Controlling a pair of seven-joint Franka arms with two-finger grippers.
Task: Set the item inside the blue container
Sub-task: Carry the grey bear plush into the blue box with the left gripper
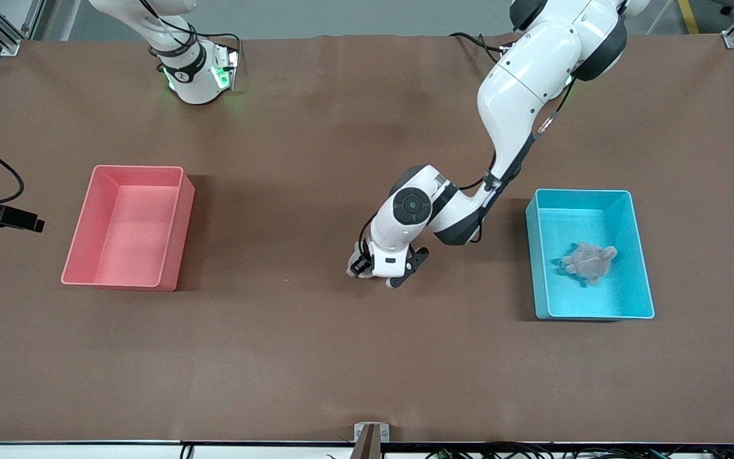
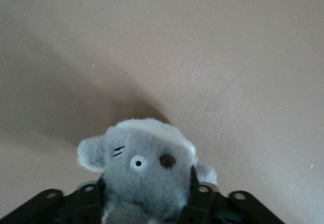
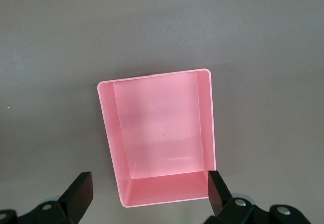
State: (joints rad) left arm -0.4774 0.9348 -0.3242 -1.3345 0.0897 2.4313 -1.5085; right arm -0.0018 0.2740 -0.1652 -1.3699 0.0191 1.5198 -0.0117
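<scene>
My left gripper (image 1: pixel 381 273) is low over the middle of the table, closing on a grey plush toy (image 2: pixel 144 171) with a white eye and a brown nose. The toy's head sticks out between the black fingers (image 2: pixel 195 191) in the left wrist view. The blue container (image 1: pixel 641 255) stands toward the left arm's end of the table, apart from the gripper, with another grey plush toy (image 1: pixel 590 262) lying in it. My right gripper (image 3: pixel 148 179) is open and holds nothing, high above the pink bin (image 3: pixel 162 133); the right arm is moving.
The pink bin (image 1: pixel 80 239) stands toward the right arm's end of the table, with nothing in it. My right gripper juts in at that end's edge. Brown tabletop lies between the two bins.
</scene>
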